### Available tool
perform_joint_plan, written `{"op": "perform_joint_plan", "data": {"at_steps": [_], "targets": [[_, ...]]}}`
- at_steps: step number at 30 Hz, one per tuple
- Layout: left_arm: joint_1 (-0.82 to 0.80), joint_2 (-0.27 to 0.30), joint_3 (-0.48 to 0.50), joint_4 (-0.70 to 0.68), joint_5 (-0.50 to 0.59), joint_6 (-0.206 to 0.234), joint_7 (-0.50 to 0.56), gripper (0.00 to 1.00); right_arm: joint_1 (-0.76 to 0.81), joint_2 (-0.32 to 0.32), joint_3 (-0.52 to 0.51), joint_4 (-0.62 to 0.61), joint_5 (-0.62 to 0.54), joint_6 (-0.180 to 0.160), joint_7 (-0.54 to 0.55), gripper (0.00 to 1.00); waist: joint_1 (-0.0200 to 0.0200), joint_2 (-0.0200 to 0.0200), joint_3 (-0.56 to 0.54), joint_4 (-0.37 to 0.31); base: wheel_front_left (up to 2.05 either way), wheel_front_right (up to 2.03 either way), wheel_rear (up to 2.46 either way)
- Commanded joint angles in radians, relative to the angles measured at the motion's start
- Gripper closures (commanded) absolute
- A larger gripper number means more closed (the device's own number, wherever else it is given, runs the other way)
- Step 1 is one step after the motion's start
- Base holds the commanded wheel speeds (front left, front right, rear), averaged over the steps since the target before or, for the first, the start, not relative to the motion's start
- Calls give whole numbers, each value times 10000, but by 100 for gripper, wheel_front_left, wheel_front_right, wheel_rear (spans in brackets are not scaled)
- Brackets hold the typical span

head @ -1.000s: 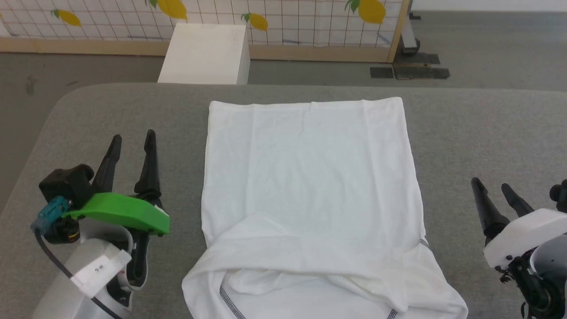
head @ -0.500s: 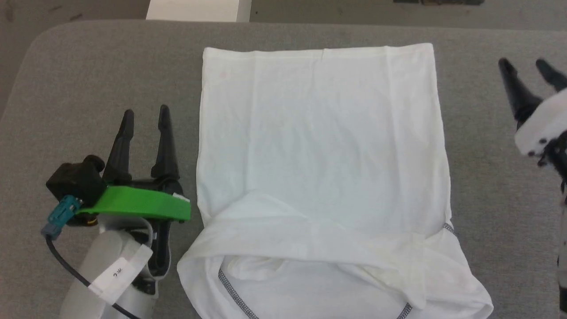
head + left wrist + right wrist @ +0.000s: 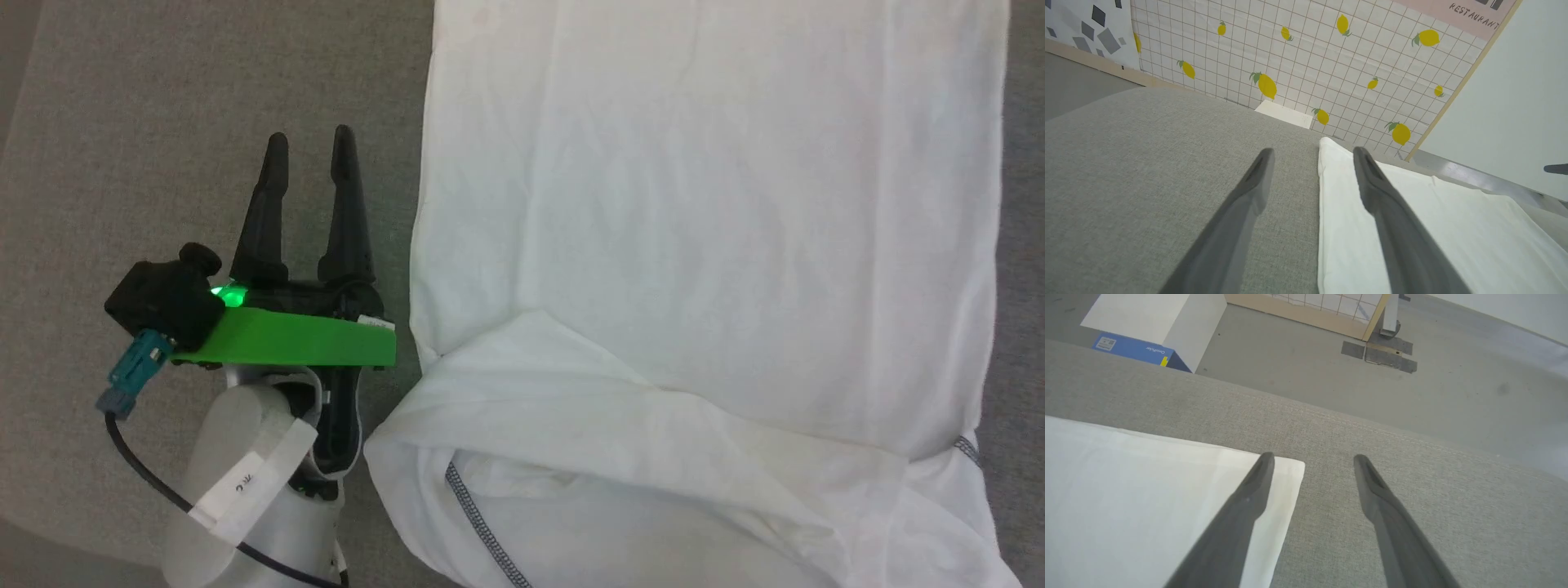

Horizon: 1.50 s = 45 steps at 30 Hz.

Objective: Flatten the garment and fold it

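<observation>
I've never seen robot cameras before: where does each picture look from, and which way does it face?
Head view: on the head, looking down at the garment on the grey table; the open left gripper shows beside it.
Left wrist view: on that wrist, facing along its fingers over the garment's edge toward the lemon screen.
Right wrist view: on that wrist, facing past the open right gripper, over the garment's corner, to the floor.
Shared: both wrist views show the white box.

RESTAURANT stands in dark capitals on the pink sign [image 3: 1470, 16] over the lemon wall [image 3: 1298, 57]. Lettering on the box's blue side [image 3: 1133, 349] and the forearm's white tag [image 3: 245, 486] is too small to read.
</observation>
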Motion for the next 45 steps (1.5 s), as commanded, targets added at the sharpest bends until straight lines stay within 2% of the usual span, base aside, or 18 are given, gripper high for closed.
{"op": "perform_joint_plan", "data": {"at_steps": [1, 8, 17, 18, 19, 24, 30, 34, 39, 45], "targets": [[-99, -75, 70, -21, 148, -98, -47, 0, -236, -6, -17, 204, -161, -15, 278, 0, -3, 86, 986, 903, 0, 0, 0], [-137, -344, 249, 35, 266, -382, -47, 0, -781, -61, -21, 587, -669, -15, 1666, 0, -3, 86, 1549, 1053, 0, 0, 0], [-317, -440, 261, 370, 311, -610, -47, 0, -243, -9, -85, 289, -600, -15, 3349, 0, -3, 86, 1630, 928, 0, 0, 0], [-347, -444, 264, 403, 315, -628, -47, 0, -188, -9, -140, 162, -593, -15, 3511, 66, -3, 86, 1633, 913, 0, 0, 0], [-378, -447, 268, 436, 322, -645, -47, 0, -136, -15, -194, 14, -600, -15, 3596, 100, -3, 86, 1626, 897, 0, 0, 0], [-452, -455, 297, 599, 358, -679, -47, 0, 29, -11, -468, -602, -801, -15, 3548, 100, -3, 86, 1489, 765, 0, 0, 0], [-734, -300, 217, 960, 431, -771, 64, 0, -41, 207, -550, -1026, -481, -15, 2244, 100, -3, 86, 998, 460, 0, 0, 0], [-1111, 51, 213, 1013, 420, -772, 709, 0, 85, 203, -192, -1136, 25, -15, 1272, 100, -3, 86, 481, 117, 0, 0, 0], [-1885, 630, 352, 1088, 70, -688, 2399, 0, 407, 140, 398, -1152, 623, -15, 429, 100, -3, 86, 8, -360, 0, 0, 0], [-3846, 1478, 279, 1872, -638, -438, 6133, 0, 455, 218, 1132, -1264, 1121, -15, -15, 100, -3, 86, 76, -978, 0, 0, 0]]}}
